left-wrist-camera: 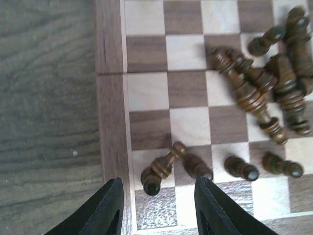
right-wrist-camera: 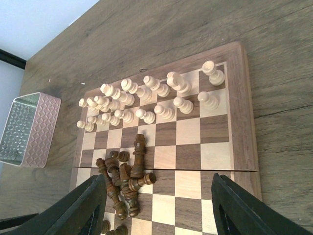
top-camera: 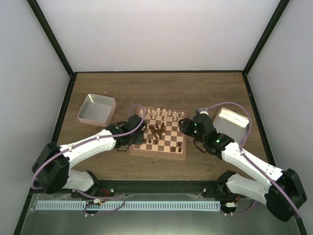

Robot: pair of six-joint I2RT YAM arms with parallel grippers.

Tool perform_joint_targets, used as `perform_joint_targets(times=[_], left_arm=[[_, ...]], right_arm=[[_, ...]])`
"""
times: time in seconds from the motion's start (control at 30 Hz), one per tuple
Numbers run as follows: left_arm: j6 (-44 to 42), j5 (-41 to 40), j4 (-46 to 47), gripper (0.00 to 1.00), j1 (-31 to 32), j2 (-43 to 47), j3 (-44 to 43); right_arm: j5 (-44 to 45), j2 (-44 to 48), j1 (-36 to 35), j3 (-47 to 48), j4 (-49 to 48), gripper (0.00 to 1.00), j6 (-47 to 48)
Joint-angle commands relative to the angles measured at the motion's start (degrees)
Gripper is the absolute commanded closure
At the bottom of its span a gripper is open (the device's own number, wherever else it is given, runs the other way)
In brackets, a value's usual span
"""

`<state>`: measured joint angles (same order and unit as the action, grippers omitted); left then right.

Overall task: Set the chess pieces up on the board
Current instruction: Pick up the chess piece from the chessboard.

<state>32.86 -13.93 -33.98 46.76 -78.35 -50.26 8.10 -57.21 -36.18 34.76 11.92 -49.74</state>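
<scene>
**Wrist views against overhead**

Both wrist views showed the lathe-turned dark brown wooden chessmen (left-wrist-camera: 264, 88) toppled on the checkered wooden board (left-wrist-camera: 110, 122). The left gripper (left-wrist-camera: 157, 182) was released and empty. The right wrist view showed the cream chessmen (right-wrist-camera: 146, 93) upright along the far rows, and the right gripper (right-wrist-camera: 157, 177) was spread and empty.

Dark pieces (right-wrist-camera: 139, 154) clog the middle of the board (right-wrist-camera: 215, 129); cream pieces (right-wrist-camera: 150, 82) line its far edge. Middle squares toward its right edge lie bare.
</scene>
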Motion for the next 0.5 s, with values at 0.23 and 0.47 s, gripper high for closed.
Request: perform_joint_targets(times=[0.23, 0.47], left_arm=[[1.1, 2.1, 1.4, 0.72, -1.7, -1.0, 3.3], [0.6, 2.3, 2.7, 0.74, -1.9, -1.8, 4.0]], right_arm=[[-14.4, -5.9, 0.4, 3.6, -7.2, 0.42, 7.8], [-22.0, -9.0, 0.4, 4.5, -10.2, 0.44, 9.6]])
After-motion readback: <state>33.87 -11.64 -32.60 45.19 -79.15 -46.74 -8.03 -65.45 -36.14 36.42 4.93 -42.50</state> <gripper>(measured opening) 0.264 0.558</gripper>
